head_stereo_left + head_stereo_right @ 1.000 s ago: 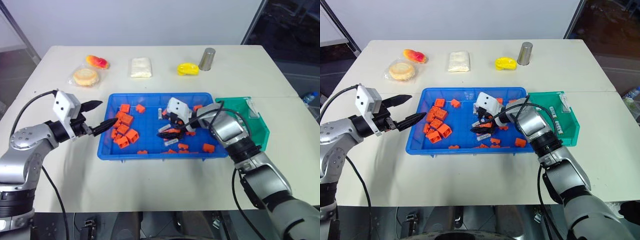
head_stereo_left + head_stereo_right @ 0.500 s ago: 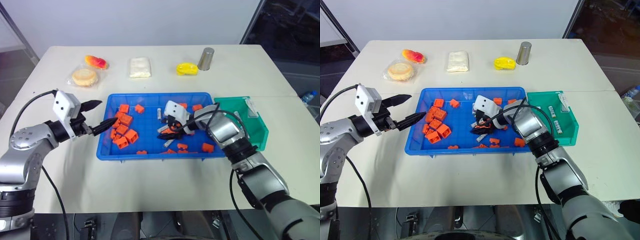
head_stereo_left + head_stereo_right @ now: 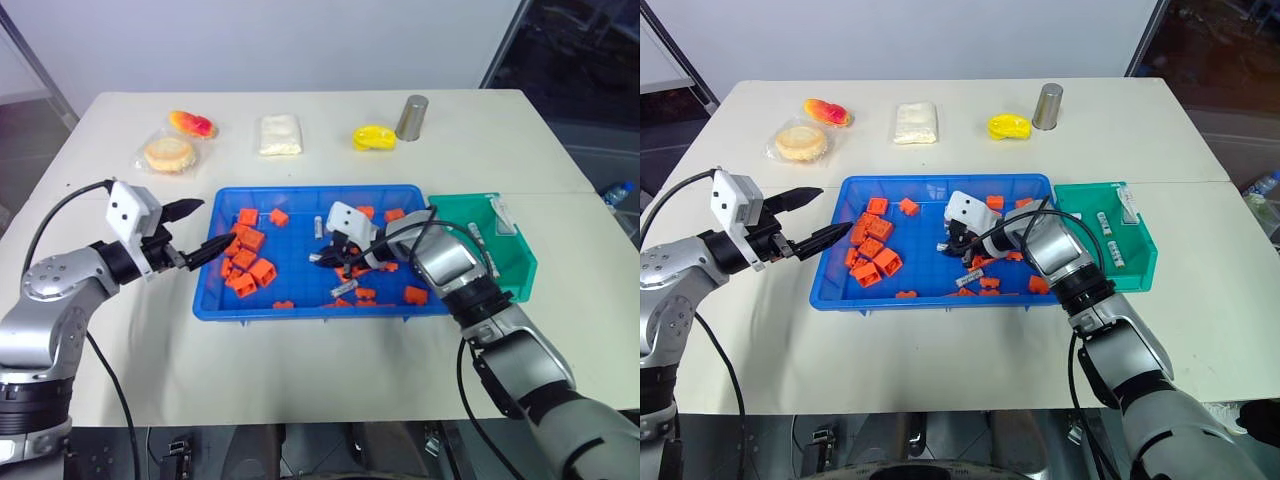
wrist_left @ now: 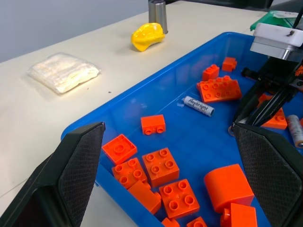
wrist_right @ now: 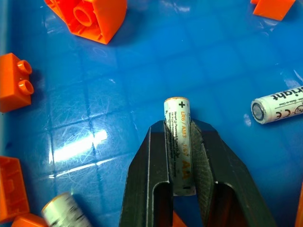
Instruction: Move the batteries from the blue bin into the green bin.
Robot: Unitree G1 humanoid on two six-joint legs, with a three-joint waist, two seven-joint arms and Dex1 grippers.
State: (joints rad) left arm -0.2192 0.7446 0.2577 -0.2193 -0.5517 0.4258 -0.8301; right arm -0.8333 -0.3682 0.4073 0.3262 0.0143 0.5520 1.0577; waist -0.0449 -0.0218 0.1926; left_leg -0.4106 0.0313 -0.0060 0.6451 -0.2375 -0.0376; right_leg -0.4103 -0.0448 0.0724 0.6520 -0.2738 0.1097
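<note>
The large shallow bright-blue plastic bin (image 3: 300,305) lay in the middle of the white table (image 3: 300,360). Above its inner part, the right gripper (image 5: 180,156) had its two black fingers closed on a small silver-white cylindrical battery (image 5: 178,142), which pointed out past the fingertips. Another battery (image 5: 277,105) lay on the blue floor near it, among orange toy bricks (image 3: 262,270). The left gripper (image 3: 196,232) was at the blue bin's left rim, with fingers spread apart and nothing between them. The smaller, deeper teal-green plastic bin (image 3: 520,262) stood touching the blue bin's right side.

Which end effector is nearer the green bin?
Right. The right end effector, shut on a battery, sits mid blue bin, nearer the green bin. The left end effector hovers at the blue bin's far end.
</note>
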